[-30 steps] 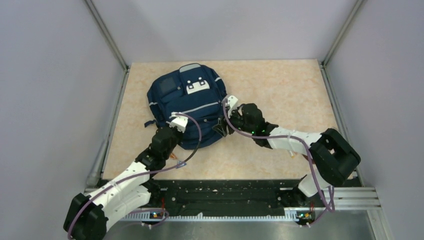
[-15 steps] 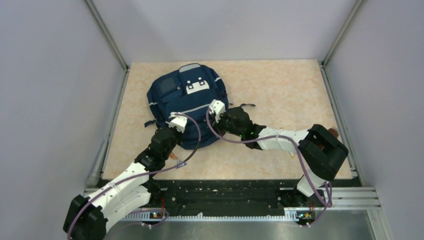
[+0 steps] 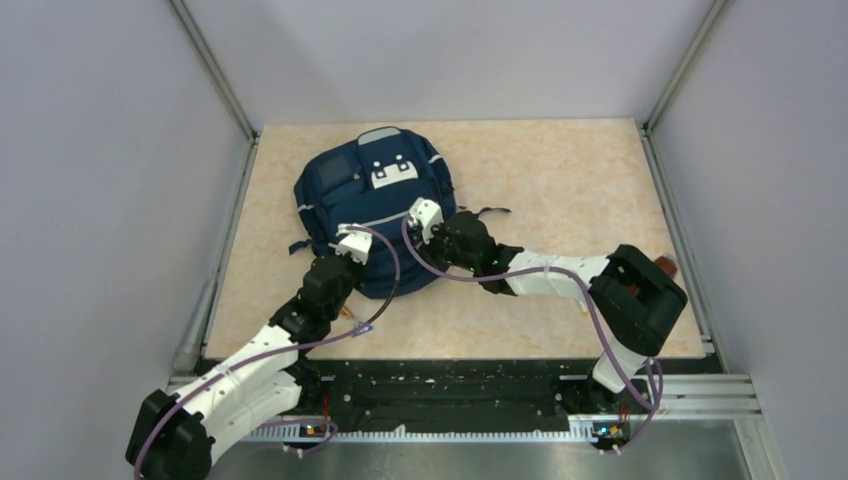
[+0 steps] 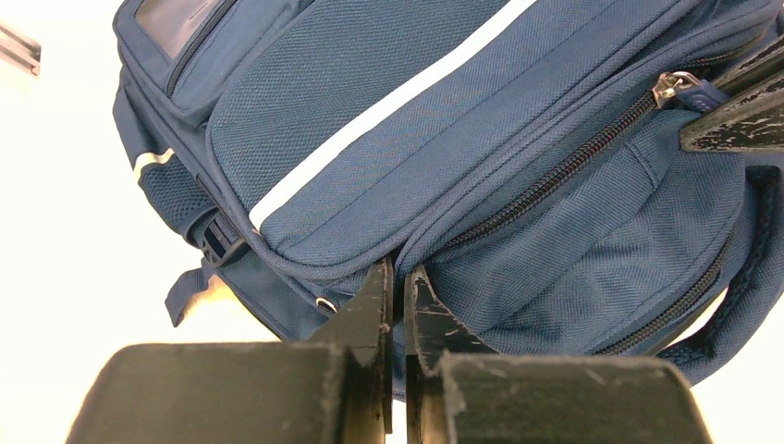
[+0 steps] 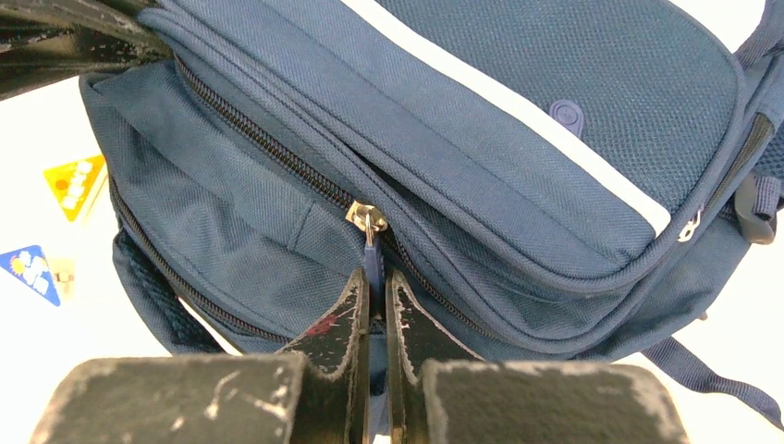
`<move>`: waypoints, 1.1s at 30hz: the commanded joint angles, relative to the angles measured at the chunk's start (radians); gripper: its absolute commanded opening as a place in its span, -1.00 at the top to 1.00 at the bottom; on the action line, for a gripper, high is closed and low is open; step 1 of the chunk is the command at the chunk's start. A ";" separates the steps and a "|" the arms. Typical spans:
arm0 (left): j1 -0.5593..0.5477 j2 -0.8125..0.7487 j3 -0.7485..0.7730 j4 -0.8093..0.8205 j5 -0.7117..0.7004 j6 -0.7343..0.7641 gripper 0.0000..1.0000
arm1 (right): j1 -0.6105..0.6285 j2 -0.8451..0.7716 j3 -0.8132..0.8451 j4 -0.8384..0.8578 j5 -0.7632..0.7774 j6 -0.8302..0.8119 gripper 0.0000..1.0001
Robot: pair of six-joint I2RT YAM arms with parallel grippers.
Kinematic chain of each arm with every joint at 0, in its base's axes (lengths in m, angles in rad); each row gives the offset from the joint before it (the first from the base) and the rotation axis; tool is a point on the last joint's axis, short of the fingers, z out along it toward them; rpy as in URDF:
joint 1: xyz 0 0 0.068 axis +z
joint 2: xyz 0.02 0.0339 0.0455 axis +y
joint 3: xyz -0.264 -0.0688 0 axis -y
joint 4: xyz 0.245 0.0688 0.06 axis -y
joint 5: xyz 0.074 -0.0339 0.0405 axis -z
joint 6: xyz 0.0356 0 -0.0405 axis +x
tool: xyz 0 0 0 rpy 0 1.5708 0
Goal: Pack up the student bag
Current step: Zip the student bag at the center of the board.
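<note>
The right gripper (image 5: 377,277) clamps the zipper pull (image 5: 369,222) of the student bag (image 3: 370,195); from that pull the zipper (image 5: 268,148) runs toward the closed left gripper (image 4: 398,277).

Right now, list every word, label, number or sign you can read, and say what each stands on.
No readable text anywhere.
The white patch on the student bag: only dark marks, too small to read.
The round emblem on the bag: nothing legible.
The yellow card and blue card beside the bag: printed marks, too blurred to read.
</note>
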State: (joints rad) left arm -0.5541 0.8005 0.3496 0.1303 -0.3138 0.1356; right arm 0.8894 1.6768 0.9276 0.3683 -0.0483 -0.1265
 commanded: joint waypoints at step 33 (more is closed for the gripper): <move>-0.003 -0.039 0.016 0.053 0.088 0.053 1.00 | -0.213 0.080 0.174 -0.134 -0.424 0.254 0.27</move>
State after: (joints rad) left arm -0.5632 0.7898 0.3607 0.1177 -0.2253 0.1936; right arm 0.6685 1.7412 1.0992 0.1211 -0.5453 0.1089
